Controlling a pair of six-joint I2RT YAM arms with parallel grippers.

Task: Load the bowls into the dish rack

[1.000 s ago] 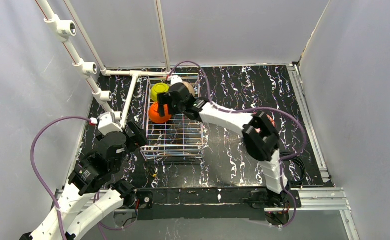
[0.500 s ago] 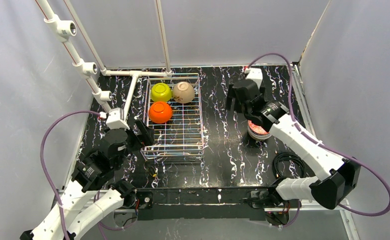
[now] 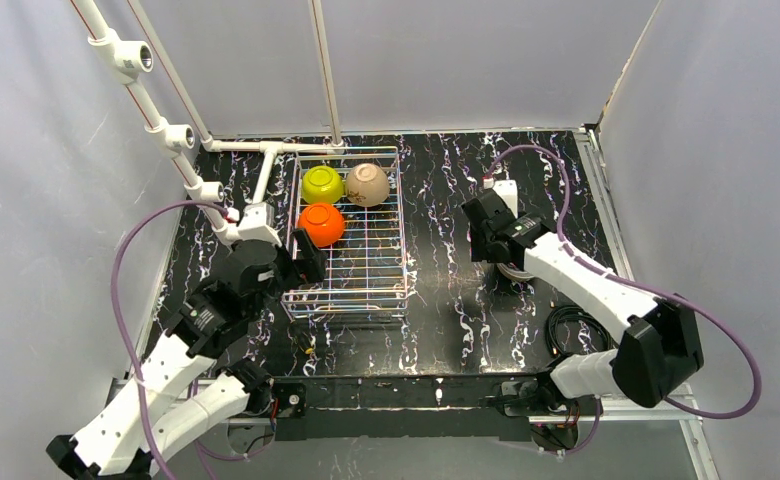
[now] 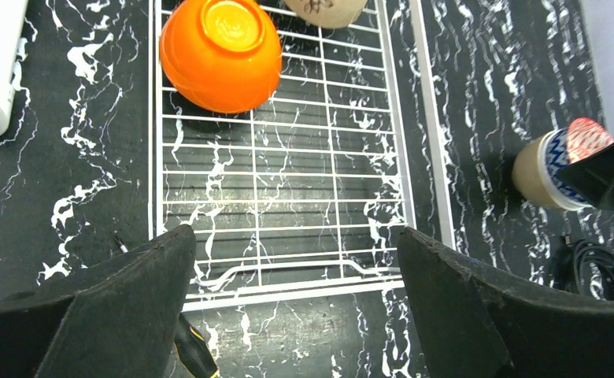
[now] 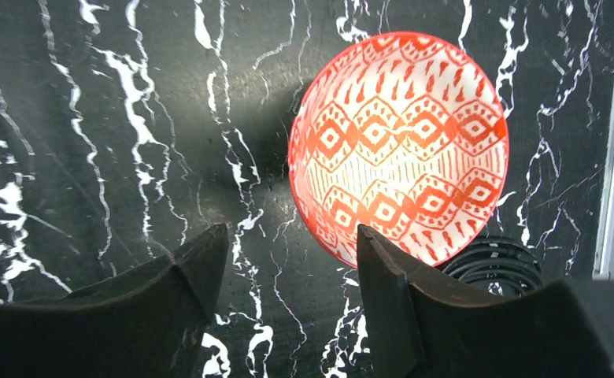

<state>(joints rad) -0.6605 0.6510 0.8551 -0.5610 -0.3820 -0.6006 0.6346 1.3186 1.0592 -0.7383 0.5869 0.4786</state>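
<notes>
Clock face is set on the top view, 12 = away from the arm bases.

Left gripper (image 4: 292, 235): compared with half a second ago it has slid toward 1 o'clock. It now sits just beside the left wall of the dish rack (image 4: 304, 189), near the rack's 7 o'clock corner. Its jaws are wide apart and hold nothing. In the left wrist view the near end of the rack lies between the two fingers (image 4: 131, 307).

Rack contents are unchanged from the earlier frames. The lime bowl (image 3: 321, 183) is at 11 o'clock and the tan bowl (image 3: 368, 184) is just beside it at 1 o'clock. The orange bowl (image 3: 321, 224) is at 9 o'clock, mouth down.

Right gripper (image 5: 290, 230): a second ago it was over the bowls in the rack. Half a second ago it stood at 12 o'clock of the stack of bowls (image 4: 552, 169), apart from it. Now it is over the stack, and the elbow has pulled in toward the base. Its jaws are parted and grip nothing. The top bowl (image 5: 398, 146), red-and-white inside, has its left rim between the fingers (image 5: 201, 272). Contact cannot be told.

Hidden or cut off:
- In the top view the right arm covers nearly all of the stack.
- The left wrist view shows a beige bowl lowest and a blue-and-white zigzag above it, but the count is unclear.
- The tan bowl is cropped by that view's top edge.
- A black cable (image 3: 576, 330) lies coiled at 5 o'clock of the stack.
</notes>
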